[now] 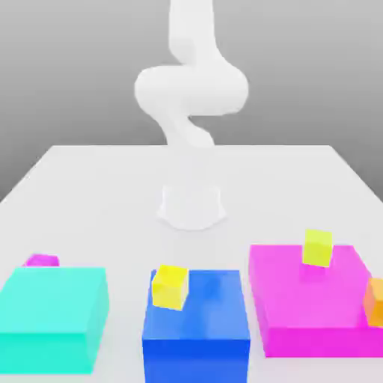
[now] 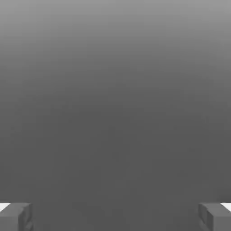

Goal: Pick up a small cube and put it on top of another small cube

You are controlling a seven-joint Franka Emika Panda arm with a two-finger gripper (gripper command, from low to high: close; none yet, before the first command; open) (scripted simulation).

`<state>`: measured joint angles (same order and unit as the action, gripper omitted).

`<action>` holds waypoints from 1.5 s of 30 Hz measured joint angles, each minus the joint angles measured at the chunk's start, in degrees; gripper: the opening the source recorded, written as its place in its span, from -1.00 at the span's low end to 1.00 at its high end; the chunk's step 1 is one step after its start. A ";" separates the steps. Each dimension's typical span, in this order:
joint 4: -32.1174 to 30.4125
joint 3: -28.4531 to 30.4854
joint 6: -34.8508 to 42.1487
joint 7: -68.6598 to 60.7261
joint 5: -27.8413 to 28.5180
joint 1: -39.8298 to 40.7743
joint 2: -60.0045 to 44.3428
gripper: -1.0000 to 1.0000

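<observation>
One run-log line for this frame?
fingers: open, empty | magenta cube: on table, behind teal block | yellow cube: on blue block

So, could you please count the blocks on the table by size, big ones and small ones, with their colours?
Big blocks: 3 (teal, blue, magenta)
Small cubes: 4 (magenta-purple, yellow, lime-yellow, orange)
Total: 7

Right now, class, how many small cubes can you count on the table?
4: a magenta cube behind the teal block, a yellow cube on the blue block, a lime-yellow cube and an orange cube on the magenta block. Blocks may hide others.
</observation>
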<state>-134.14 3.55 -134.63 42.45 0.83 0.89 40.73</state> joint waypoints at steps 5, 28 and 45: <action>-4.88 7.90 -5.94 -7.56 1.04 2.01 -10.46 0.00; -17.74 13.12 -33.82 -55.65 -27.12 25.92 -59.11 -1.00; -14.66 24.80 -20.38 -48.18 -8.95 22.00 -51.31 -1.00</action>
<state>-148.80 28.36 -155.02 -5.73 -8.12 22.89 -10.58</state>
